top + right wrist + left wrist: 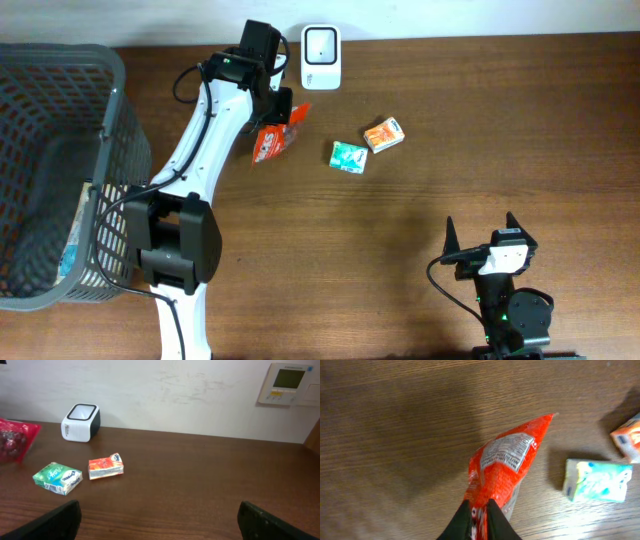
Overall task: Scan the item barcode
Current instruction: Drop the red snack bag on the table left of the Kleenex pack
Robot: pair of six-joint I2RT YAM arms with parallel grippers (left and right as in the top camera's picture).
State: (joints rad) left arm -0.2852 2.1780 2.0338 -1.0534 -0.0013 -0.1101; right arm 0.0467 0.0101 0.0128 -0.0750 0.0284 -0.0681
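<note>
Overhead, the left gripper (283,108) is mostly masked by its own black wrist, so its jaws can't be read from above. The left wrist view settles it: the jaws stand narrow, pinched on the crumpled end of the red snack bag (505,465), with only the dark fingertips (465,519) showing at the bottom edge. The bag points away from them toward 1 o'clock, its white printed panel facing the camera. The print is too fine to read, and I cannot tell whether a barcode is on it.

From above, the snack bag (270,143) sits at about 7 o'clock from the white scanner (320,57), near it but apart, and its upper end is tucked under the wrist. The scanner stands at 12 o'clock on the wooden table (480,90). A green box (348,156) lies at 3 o'clock of the bag, and an orange box (384,135) lies just beside the green one at 1 o'clock. The orange box is cut off by the frame edge in the left wrist view.

A grey mesh basket (120,170) fills the 9 o'clock side, cropped by the frame; its contents are hard to make out through the mesh.

At 5 o'clock the right gripper (482,232) is well apart from everything, jaws wide and holding nothing. Its camera shows two dark finger stubs at the lower corners, plus the bag sliced off at the left edge.
</note>
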